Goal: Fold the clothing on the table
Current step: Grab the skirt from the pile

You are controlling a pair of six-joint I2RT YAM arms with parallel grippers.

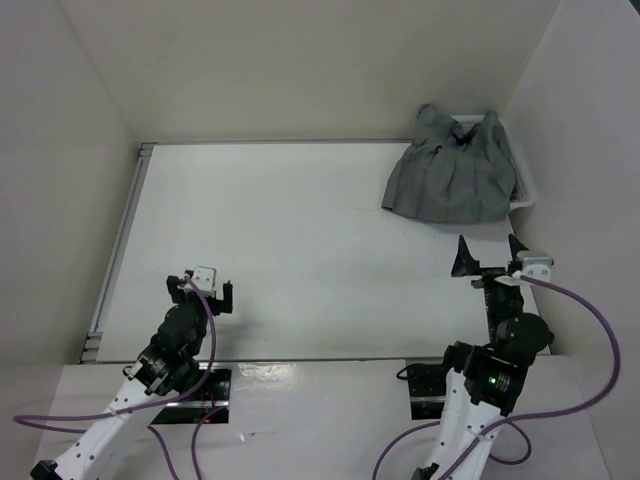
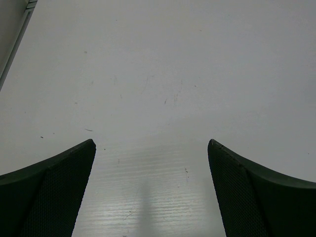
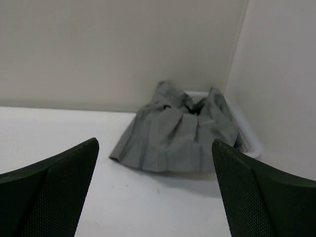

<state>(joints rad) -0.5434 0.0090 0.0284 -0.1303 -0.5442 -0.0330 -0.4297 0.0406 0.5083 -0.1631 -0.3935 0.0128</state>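
Note:
The clothing [image 1: 452, 175], a dark grey pleated skirt, lies bunched at the table's [image 1: 280, 250] far right corner, draped half out of a white basket. In the right wrist view the clothing [image 3: 175, 133] spreads ahead, its hem on the table [image 3: 59, 133]. My right gripper [image 1: 490, 258] stands open just short of that hem, nothing between its fingers; the right gripper [image 3: 154, 163] frames the clothing ahead. My left gripper [image 1: 207, 287] hangs open over the near left of the table, far from the skirt. In its own view the left gripper [image 2: 150, 148] shows only the white table [image 2: 163, 74].
A white mesh basket [image 1: 524, 190] sits against the right wall under the skirt's upper part; the basket [image 3: 247, 136] rim shows beside the fabric. White walls close in the table on the left, back and right. A metal rail [image 1: 115, 250] runs along the left edge.

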